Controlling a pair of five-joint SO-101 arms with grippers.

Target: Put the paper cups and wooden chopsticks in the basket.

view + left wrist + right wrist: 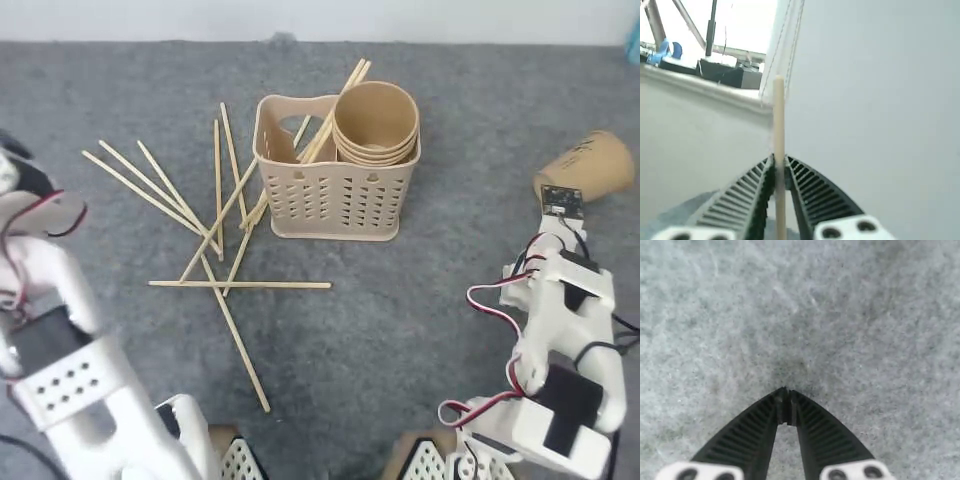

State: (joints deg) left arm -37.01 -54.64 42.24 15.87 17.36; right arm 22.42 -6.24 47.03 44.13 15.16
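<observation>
done: stack of paper cups and a few chopsticks in basket, far centre | to do: loose chopsticks strewn left of basket, tipped paper cup far right | left gripper clamped on a chopstick | right gripper pinched together, empty, over carpet

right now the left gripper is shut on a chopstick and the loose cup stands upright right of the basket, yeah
Not quite. The left gripper is shut on a chopstick, but the loose cup lies on its side, not upright, right of the basket. The high view shows it.
</observation>
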